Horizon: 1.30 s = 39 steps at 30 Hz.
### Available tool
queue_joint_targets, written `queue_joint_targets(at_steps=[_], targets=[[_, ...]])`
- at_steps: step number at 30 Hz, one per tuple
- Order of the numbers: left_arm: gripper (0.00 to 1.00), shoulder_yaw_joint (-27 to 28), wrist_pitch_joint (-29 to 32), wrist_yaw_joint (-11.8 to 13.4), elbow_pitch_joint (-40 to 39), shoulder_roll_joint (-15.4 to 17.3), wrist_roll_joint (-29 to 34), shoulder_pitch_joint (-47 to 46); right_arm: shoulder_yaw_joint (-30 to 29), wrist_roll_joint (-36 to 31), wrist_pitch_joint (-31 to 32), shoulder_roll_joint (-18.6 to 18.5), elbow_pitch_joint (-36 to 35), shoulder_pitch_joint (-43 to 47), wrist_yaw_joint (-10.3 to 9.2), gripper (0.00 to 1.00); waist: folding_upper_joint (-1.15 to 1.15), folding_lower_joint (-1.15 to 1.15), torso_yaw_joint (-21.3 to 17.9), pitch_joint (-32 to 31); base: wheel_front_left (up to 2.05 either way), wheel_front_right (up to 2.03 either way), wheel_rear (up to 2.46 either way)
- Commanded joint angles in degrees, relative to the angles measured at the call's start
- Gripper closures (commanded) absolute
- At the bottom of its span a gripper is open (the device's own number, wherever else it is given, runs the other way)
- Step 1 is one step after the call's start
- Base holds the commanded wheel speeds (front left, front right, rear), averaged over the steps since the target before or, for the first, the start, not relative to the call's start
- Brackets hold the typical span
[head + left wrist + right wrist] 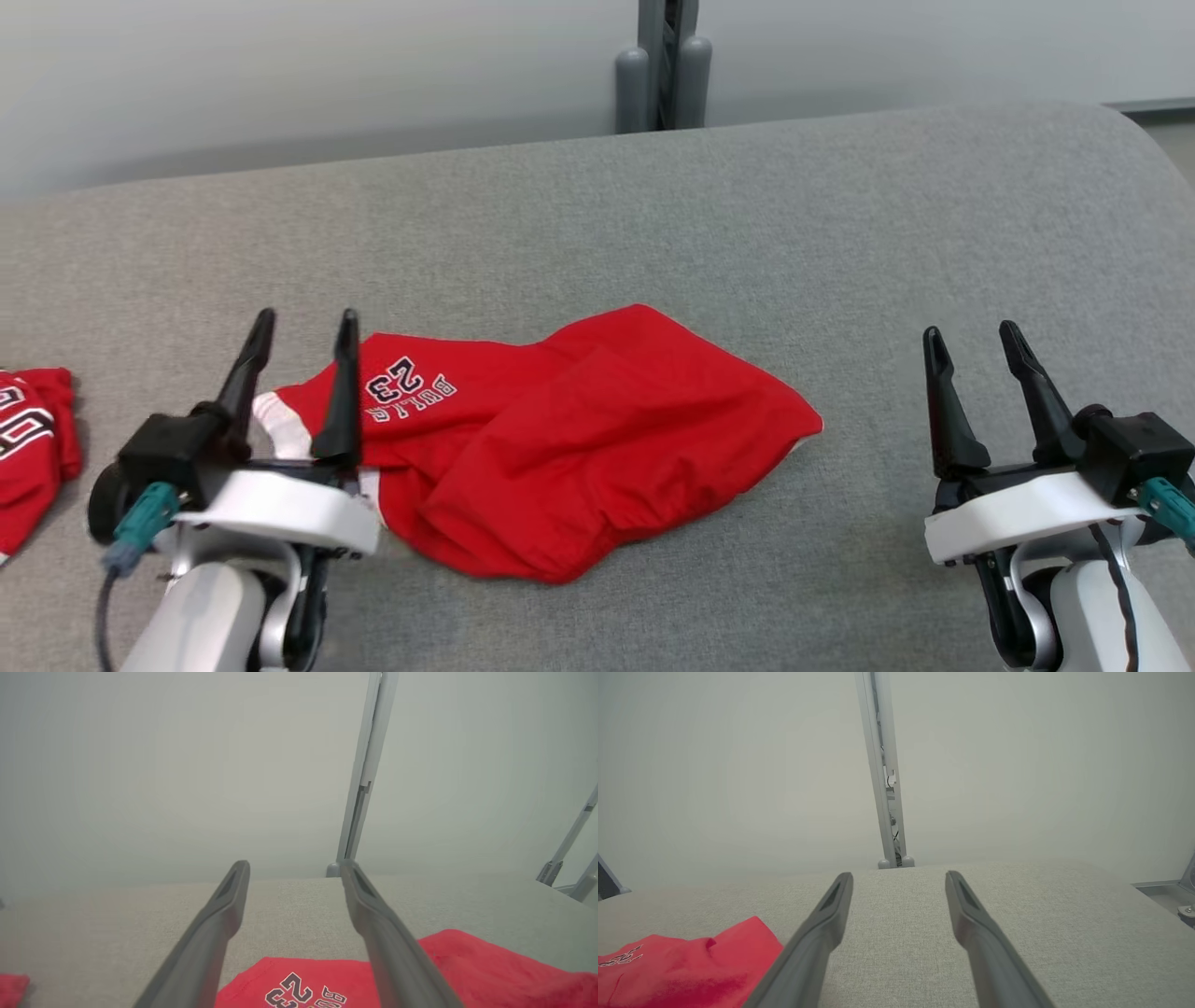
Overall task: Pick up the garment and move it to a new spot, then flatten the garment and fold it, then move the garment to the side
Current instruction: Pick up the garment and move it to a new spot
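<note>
A red garment [569, 439] with white trim and a "23" print lies crumpled in a loose heap on the grey padded table [653, 215], a little left of centre. My left gripper [306, 326] hovers open over the garment's left end, its fingers empty. In the left wrist view the garment [490, 970] lies below the spread fingers of the left gripper [294, 870]. My right gripper [971, 338] stands open over bare table to the right of the garment, well apart from it. The right wrist view shows the right gripper [900, 879] open, with the garment [686, 970] at lower left.
Another red garment [33, 448] with white and black print lies at the table's left edge. A grey post [665, 65] stands behind the table's far edge, against a pale wall. The table's right corner [1120, 131] is rounded.
</note>
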Motion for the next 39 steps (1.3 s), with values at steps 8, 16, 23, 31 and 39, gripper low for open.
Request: queue_joint_targets(at_steps=[8, 16, 23, 31, 39], targets=[[0.00, 3.7, 0.9, 2.4, -5.3, 4.8, -0.6, 6.9, -0.8, -1.9, 2.4, -0.4, -2.7, 2.8, 0.03, 0.00, 0.00, 0.00, 2.0, -3.4, 0.00, 0.00, 0.00], [0.00, 3.6, 2.4, 3.3, -9.7, 6.7, -1.0, 12.7, -0.9, -2.7, 4.3, -0.3, -5.0, 6.4, 0.03, 0.00, 0.00, 0.00, 2.1, -6.5, 0.00, 0.00, 0.00], [0.00, 3.6, 3.1, 4.2, -10.9, 7.2, -1.5, 16.2, -1.3, -2.7, 6.1, -0.4, -7.4, 10.0, 0.03, 0.00, 0.00, 0.00, 1.7, -8.9, 0.00, 0.00, 0.00], [0.00, 3.5, 3.5, 4.3, -11.1, 7.4, -2.2, 18.0, -1.6, -2.2, 7.6, -0.4, -9.8, 12.6, 0.03, 0.00, 0.00, 0.00, 1.6, -10.1, 0.00, 0.00, 0.00], [0.00, 3.4, 3.9, 4.6, -11.5, 7.8, -2.4, 18.1, -1.5, -1.6, 7.9, -0.3, -10.6, 12.9, 0.03, 0.00, 0.00, 0.00, 1.4, -10.0, 0.00, 0.00, 0.00]])
